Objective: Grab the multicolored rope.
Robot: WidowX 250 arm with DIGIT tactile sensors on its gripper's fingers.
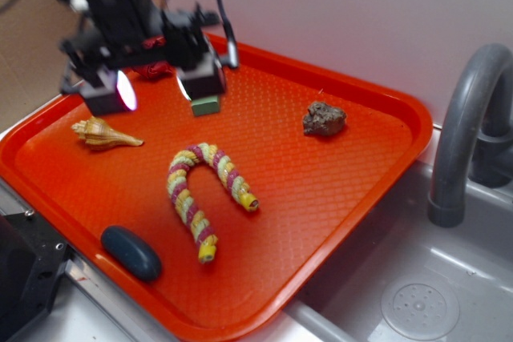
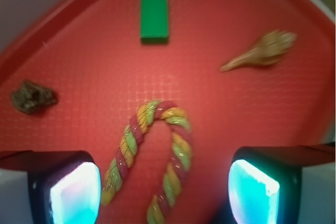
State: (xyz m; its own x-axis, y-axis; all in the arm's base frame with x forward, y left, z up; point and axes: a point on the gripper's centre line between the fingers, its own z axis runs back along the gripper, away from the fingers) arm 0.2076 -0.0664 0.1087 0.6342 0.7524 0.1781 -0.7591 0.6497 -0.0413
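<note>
- The rope [image 1: 202, 195] lies bent in an arch on the orange tray [image 1: 361, 174], its bend toward the tray's middle and its two yellow ends pointing toward the near edge; nothing touches it, so it is free to be picked up
- The gripper [image 1: 156, 84] hangs well above the rope, with its jaws apart and nothing between them
- In the wrist view the rope's [image 2: 152, 161] arch sits between the two lit fingertips [image 2: 76, 195], which suggests the gripper is lined up over it, probably to come down on the bend
- A green block [image 2: 154, 16] sits near the far edge, partly hidden under the gripper in the exterior view
- A shell [image 1: 103, 134] lies by the left edge, a brown rock [image 1: 324, 118] toward the far-right corner and a dark oval stone [image 1: 131, 252] at the near edge, all clear of the rope, so a descent should not bump them
</note>
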